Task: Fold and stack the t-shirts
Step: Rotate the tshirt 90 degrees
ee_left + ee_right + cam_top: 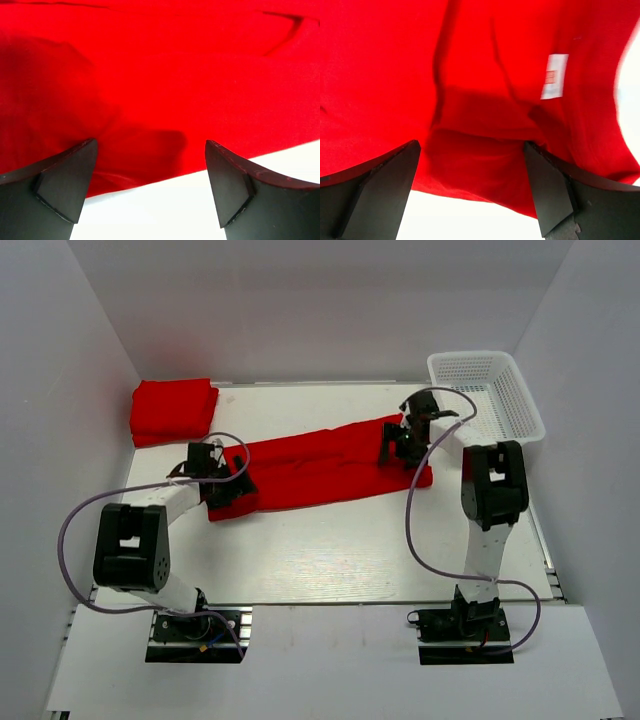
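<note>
A red t-shirt (320, 468) lies folded into a long strip across the middle of the table, running from lower left to upper right. My left gripper (228, 483) is open over its left end; in the left wrist view the cloth (165, 85) fills the frame above the spread fingers (67, 180). My right gripper (403, 445) is open over the right end; the right wrist view shows creased cloth (485, 100) with a white label (554, 76) above the right finger. A folded red t-shirt (172, 409) lies at the far left corner.
A white mesh basket (487, 392) stands at the far right corner, just beyond my right arm. White walls close in the table on the left, back and right. Bare table surface (340, 550) lies between the strip and the arm bases.
</note>
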Robot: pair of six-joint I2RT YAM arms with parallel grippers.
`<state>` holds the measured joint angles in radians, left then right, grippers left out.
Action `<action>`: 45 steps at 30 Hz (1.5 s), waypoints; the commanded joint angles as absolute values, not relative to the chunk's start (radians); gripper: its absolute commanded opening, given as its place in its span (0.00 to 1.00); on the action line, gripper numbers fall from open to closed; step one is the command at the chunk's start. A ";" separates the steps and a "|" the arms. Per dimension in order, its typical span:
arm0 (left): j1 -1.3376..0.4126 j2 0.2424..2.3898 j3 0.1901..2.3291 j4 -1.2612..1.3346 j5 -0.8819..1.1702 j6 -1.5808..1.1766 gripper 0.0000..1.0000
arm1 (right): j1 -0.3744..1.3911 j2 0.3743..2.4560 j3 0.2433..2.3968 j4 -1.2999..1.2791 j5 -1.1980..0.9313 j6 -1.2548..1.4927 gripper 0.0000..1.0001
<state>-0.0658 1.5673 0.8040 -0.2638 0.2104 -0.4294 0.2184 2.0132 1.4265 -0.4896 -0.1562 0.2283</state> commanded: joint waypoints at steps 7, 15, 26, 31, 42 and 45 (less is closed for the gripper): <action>-0.141 1.444 0.508 -0.459 0.442 -0.523 1.00 | 0.209 2.396 1.965 -0.624 -0.329 0.179 0.90; -0.303 1.468 0.518 -0.439 0.547 -0.581 1.00 | 0.242 2.588 2.163 -0.333 -0.589 0.411 0.90; -0.699 1.723 0.742 -0.551 0.621 -0.624 1.00 | 0.324 2.753 2.319 0.050 -0.521 0.609 0.90; -0.830 1.758 0.879 -0.643 0.612 -0.624 1.00 | 0.340 2.792 2.335 0.129 -0.525 0.658 0.90; -0.857 1.838 1.359 -0.940 0.361 -0.483 1.00 | 0.308 2.626 2.344 0.002 -0.430 0.499 0.90; -0.845 1.776 1.422 -0.980 0.267 -0.474 1.00 | 0.311 2.539 2.333 -0.090 -0.356 0.437 0.90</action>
<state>-0.8581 1.8660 1.3533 -0.8871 0.3965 -0.5098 0.3260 2.6949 2.3146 -0.0071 -0.4580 0.5285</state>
